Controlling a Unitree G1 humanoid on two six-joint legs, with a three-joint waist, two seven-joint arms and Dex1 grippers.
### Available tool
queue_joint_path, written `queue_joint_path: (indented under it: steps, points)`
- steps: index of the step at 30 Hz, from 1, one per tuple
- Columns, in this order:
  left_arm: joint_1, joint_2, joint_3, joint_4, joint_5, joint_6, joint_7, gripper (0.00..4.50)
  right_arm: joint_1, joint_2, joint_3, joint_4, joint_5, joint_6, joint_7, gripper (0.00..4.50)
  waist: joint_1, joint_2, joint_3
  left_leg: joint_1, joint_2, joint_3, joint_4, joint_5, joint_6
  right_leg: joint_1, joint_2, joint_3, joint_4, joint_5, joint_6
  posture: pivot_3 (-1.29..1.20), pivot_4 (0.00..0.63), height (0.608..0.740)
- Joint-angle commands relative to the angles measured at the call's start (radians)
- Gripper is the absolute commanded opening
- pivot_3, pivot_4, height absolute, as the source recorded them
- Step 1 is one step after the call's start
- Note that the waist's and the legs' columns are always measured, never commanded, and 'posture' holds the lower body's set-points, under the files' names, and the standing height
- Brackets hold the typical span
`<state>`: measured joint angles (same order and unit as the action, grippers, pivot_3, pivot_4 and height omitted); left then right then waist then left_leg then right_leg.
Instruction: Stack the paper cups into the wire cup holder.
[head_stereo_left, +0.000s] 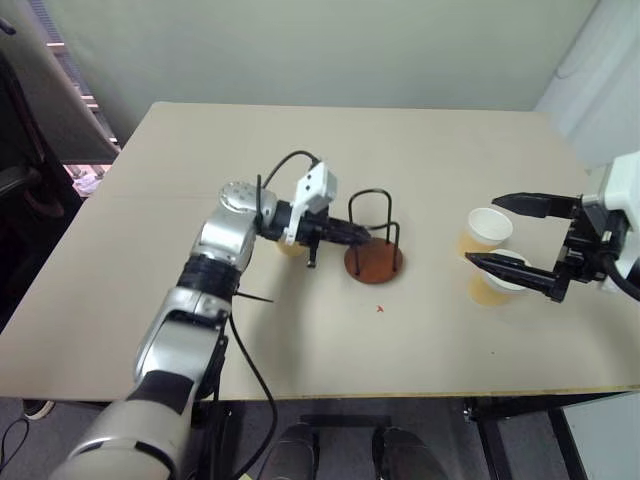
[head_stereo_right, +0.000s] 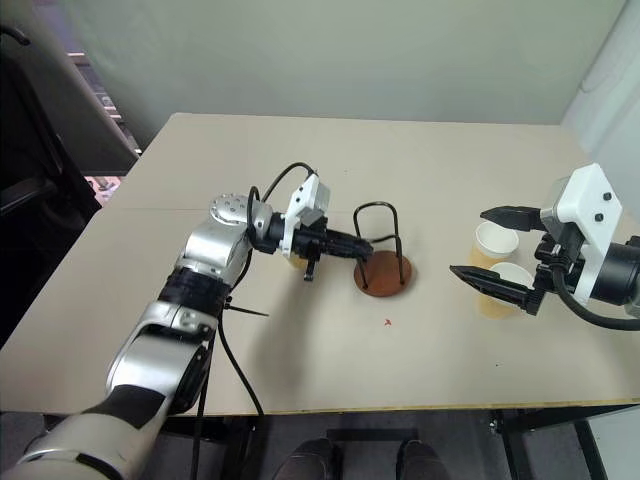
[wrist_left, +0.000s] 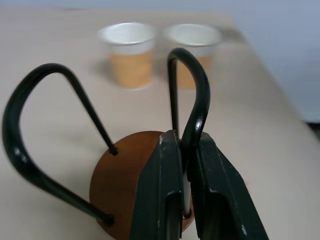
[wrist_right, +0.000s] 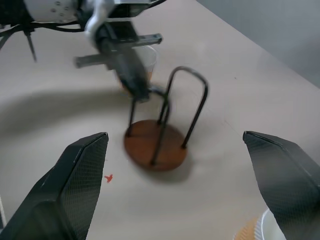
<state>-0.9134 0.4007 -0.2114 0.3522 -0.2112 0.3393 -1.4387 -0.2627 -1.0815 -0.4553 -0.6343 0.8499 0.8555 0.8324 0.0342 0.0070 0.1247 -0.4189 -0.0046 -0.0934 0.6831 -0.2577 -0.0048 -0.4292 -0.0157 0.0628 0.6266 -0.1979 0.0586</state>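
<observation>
Head view: left arm (head_stereo_left: 190, 330) reaches in from the near bench edge, left pincer (head_stereo_left: 352, 233) clenched on a wire loop of the cup holder (head_stereo_left: 374, 240), which stands upright mid-bench (head_stereo_left: 150, 250). One paper cup (head_stereo_left: 291, 246) sits just behind that arm's wrist, mostly hidden. Right pincer (head_stereo_left: 512, 232) is released, fingers spread wide, hovering beside the other two cups (head_stereo_left: 489, 228) at the right side of the bench; the nearer cup (head_stereo_left: 495, 288) sits under its lower finger. Small red mark (head_stereo_left: 380, 308) on the bench in front of the holder.

Left wrist view: both fingers (wrist_left: 160, 195) pinch one black wire loop above the brown base (wrist_left: 120, 175); second loop beside it, two cups upright beyond.

Right wrist view: wide-spread fingers (wrist_right: 70, 190) frame the holder, left pincer gripping its near loop.
</observation>
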Motion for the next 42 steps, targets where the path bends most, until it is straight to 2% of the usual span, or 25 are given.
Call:
queue_joint_path:
  steps: [1,4,8,11,14,19,26,30,36,39,42]
  points:
    - [0.085,0.034,-0.049,-0.256,-0.032,0.135,0.023,0.01,-0.016,0.001,0.005,-0.016,0.004,-0.018,-0.019,4.5,-0.001,0.0,0.0,0.0,0.0,0.0,0.0,0.0,0.0,0.0,0.0,0.0,0.0,0.0,0.0,0.0,0.15,0.74]
    - [0.152,0.061,-0.079,-0.357,-0.017,0.211,0.073,0.01,-0.015,0.014,0.022,-0.028,0.01,-0.014,-0.031,4.5,-0.001,0.001,-0.001,0.002,0.0,0.001,0.0,0.0,0.001,0.001,0.0,0.001,0.001,0.0,0.0,0.0,0.15,0.74]
    - [0.168,0.053,-0.092,-0.415,-0.022,0.294,0.154,0.01,-0.006,0.015,0.04,-0.024,-0.006,-0.021,-0.034,4.5,-0.001,0.002,-0.001,0.011,0.0,0.0,0.0,-0.002,0.004,0.011,-0.001,0.001,0.001,0.0,0.0,0.0,0.15,0.74]
    - [0.19,0.066,-0.12,-0.434,-0.003,0.277,0.18,0.01,-0.014,0.01,0.05,-0.016,-0.011,-0.024,-0.03,4.5,-0.003,0.002,-0.001,0.017,0.0,0.001,0.0,-0.007,0.012,0.016,-0.003,0.001,0.0,-0.001,-0.002,0.0,0.15,0.74]
    - [0.205,0.068,-0.138,-0.45,-0.005,0.302,0.2,0.01,0.008,-0.01,0.057,-0.006,-0.042,-0.031,-0.012,4.5,-0.003,0.002,-0.001,0.019,0.0,0.001,0.0,-0.007,0.013,0.018,-0.002,0.001,0.0,-0.002,-0.004,0.0,0.15,0.74]
    - [0.203,0.062,-0.152,-0.476,-0.037,0.348,0.207,1.55,0.073,-0.067,0.082,0.034,-0.149,-0.064,0.013,4.5,-0.003,0.003,-0.002,0.018,0.0,0.001,0.0,-0.007,0.012,0.017,-0.003,0.0,0.0,-0.002,-0.004,0.0,0.15,0.74]
    - [0.205,0.098,-0.138,-0.51,-0.049,0.328,0.213,4.1,0.156,-0.121,0.107,0.098,-0.286,-0.124,0.063,4.5,-0.003,0.003,-0.002,0.017,0.0,0.001,-0.001,-0.006,0.005,0.016,-0.003,0.0,0.0,-0.002,-0.004,0.0,0.15,0.74]
    - [0.228,0.17,-0.058,-0.562,-0.112,0.333,0.194,4.1,0.2,-0.174,0.172,0.158,-0.403,-0.194,0.096,4.5,-0.003,0.003,-0.001,0.016,0.0,0.001,-0.001,-0.007,0.003,0.015,-0.003,0.0,0.0,-0.003,-0.003,0.0,0.15,0.74]
    - [0.399,0.355,0.147,-0.693,-0.226,0.319,0.162,4.1,0.13,-0.147,0.315,0.272,-0.498,-0.285,0.124,4.5,-0.02,0.003,-0.001,0.016,0.0,0.002,-0.003,-0.009,0.002,0.012,-0.003,0.001,0.0,-0.005,-0.003,0.0,0.15,0.74]
    - [0.422,0.389,0.237,-0.686,-0.251,0.293,0.197,4.1,0.08,-0.13,0.373,0.318,-0.532,-0.316,0.144,4.5,-0.015,0.004,-0.001,0.016,0.001,0.002,-0.003,-0.009,0.002,0.012,-0.003,0.001,0.0,-0.006,-0.003,0.0,0.15,0.74]
    - [0.368,0.355,0.25,-0.691,-0.276,0.315,0.266,4.1,0.031,-0.11,0.439,0.369,-0.583,-0.35,0.16,4.5,-0.003,0.004,-0.001,0.016,0.001,0.001,-0.002,-0.015,0.012,0.013,-0.003,0.001,0.0,-0.006,-0.004,0.0,0.15,0.74]
